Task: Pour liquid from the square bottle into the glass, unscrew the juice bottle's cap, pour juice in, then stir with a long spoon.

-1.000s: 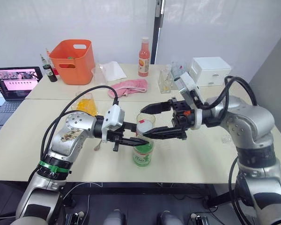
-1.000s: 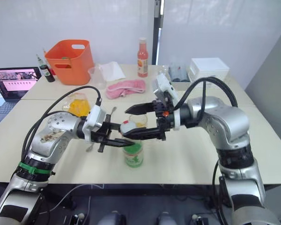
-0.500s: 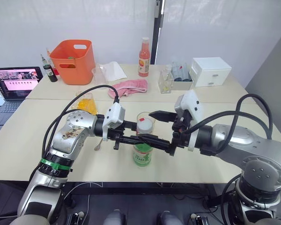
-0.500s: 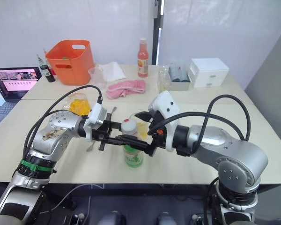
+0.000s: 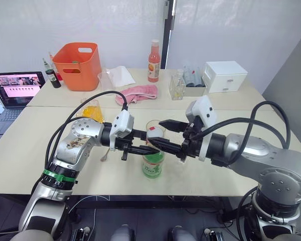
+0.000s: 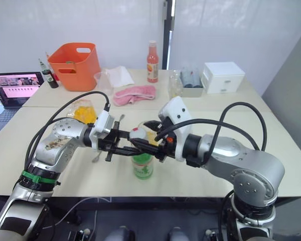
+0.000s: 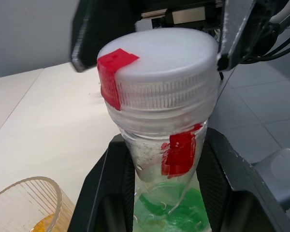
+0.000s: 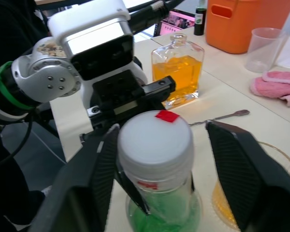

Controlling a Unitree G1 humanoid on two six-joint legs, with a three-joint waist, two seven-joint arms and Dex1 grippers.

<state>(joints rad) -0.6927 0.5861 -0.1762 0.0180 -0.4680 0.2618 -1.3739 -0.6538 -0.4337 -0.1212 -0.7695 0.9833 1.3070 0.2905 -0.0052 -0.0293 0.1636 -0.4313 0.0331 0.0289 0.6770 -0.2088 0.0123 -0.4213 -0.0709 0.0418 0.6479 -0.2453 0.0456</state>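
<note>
Juice bottle [image 5: 153, 163] neck gripped, label [image 6: 142, 168] half-hidden

left end effector [image 7: 162, 193] clamps the juice bottle [image 7: 166, 169] neck under its white cap [image 7: 159, 67]

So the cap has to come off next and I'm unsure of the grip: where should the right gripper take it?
Probably on the cap's ribbed side wall, one finger on each side, coming in level from the robot's right. The left gripper already clamps the neck just below, so only the cap is free; the right gripper is open around it.

Capped juice bottle [image 5: 153, 163] upright beside glass [image 5: 156, 128].
</note>
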